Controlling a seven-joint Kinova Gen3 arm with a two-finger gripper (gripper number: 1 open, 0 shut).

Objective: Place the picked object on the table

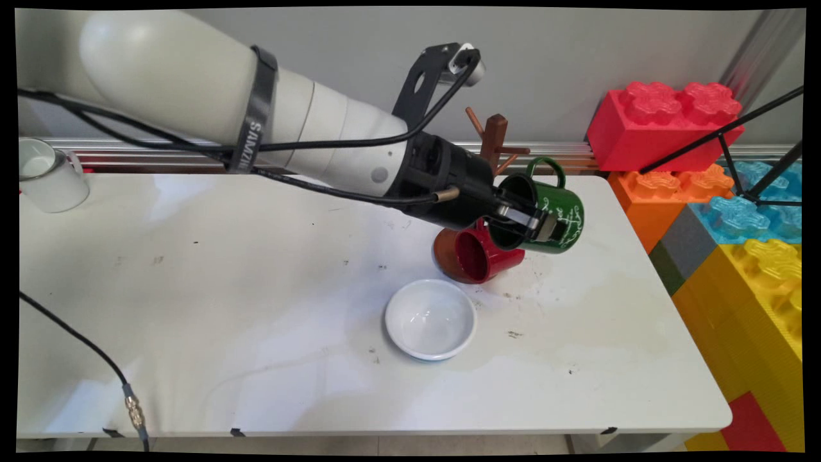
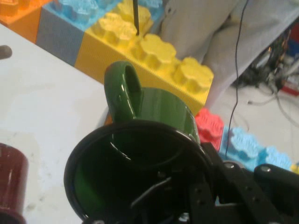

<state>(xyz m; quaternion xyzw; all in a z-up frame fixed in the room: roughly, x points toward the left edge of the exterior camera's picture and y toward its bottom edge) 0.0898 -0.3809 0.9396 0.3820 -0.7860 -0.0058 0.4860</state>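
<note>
My gripper (image 1: pixel 535 221) is shut on the rim of a green mug (image 1: pixel 557 215) with white lettering, one finger inside it and one outside. The mug hangs on its side above the table, mouth toward the arm, handle (image 1: pixel 546 168) up. In the hand view the green mug (image 2: pixel 159 116) fills the middle, its handle (image 2: pixel 124 88) at the top. Just below it a red mug (image 1: pixel 482 255) hangs by its handle over the brown base of a wooden mug tree (image 1: pixel 494 138). The red mug (image 2: pixel 11 177) shows at the hand view's left edge.
A white bowl (image 1: pixel 431 318) sits on the white table (image 1: pixel 256 308) in front of the red mug. A white mug (image 1: pixel 48 174) stands at the far left edge. Big toy bricks (image 1: pixel 725 212) are stacked beyond the table's right edge. Black cables hang across the left.
</note>
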